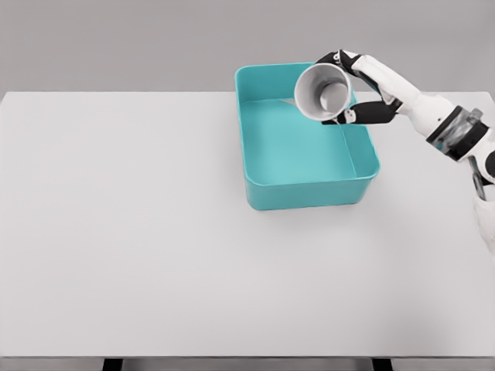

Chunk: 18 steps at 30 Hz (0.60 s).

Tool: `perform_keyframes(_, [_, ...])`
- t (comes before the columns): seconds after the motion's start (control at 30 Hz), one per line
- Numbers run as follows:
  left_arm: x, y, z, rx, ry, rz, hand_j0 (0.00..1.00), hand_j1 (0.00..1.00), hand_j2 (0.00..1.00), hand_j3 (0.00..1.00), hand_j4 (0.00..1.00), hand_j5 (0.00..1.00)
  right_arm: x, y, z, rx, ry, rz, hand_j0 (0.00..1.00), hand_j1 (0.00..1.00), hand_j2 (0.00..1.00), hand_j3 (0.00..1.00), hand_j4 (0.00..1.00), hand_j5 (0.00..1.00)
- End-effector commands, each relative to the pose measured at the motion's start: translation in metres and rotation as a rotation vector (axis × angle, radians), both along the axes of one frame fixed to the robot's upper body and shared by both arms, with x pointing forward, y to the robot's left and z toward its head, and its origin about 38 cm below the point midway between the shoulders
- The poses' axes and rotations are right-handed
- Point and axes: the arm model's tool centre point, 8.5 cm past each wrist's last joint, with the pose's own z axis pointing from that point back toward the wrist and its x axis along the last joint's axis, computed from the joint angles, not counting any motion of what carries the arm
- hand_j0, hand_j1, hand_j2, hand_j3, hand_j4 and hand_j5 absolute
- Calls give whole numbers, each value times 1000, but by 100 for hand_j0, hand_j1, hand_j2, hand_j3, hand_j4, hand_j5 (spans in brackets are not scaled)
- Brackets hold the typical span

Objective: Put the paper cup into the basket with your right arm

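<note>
The robot's right hand, white with dark finger segments, has its fingers curled around a white paper cup, gripping it by the side wall. The cup is tipped on its side, its open mouth facing the camera and slightly left, so the pale inside shows. Hand and cup hang above the far right corner of a teal rectangular basket, which lies below and to the left of the hand. The basket sits on a white surface that spreads out well to the hand's left and toward the viewer.
</note>
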Motion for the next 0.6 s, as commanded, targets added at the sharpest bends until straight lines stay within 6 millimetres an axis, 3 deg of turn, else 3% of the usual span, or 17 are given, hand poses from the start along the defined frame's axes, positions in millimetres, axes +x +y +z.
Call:
perform_keyframes(0.0, [1, 0, 0, 0, -1, 0, 100, 100, 100, 100, 100, 100, -1, 7, -6, -21, 14, 15, 51, 51, 51, 51, 51, 51])
perform_keyframes(0.1, [1, 0, 0, 0, -2, 0, 100, 100, 100, 100, 100, 100, 2, 21, -8, -85, 14, 31, 51, 51, 51, 51, 51, 51])
perform_keyframes(0.57, [0, 0, 0, 0, -1, 0, 100, 100, 100, 100, 100, 100, 8, 37, -18, -249, 44, 17, 51, 51, 51, 51, 51, 51])
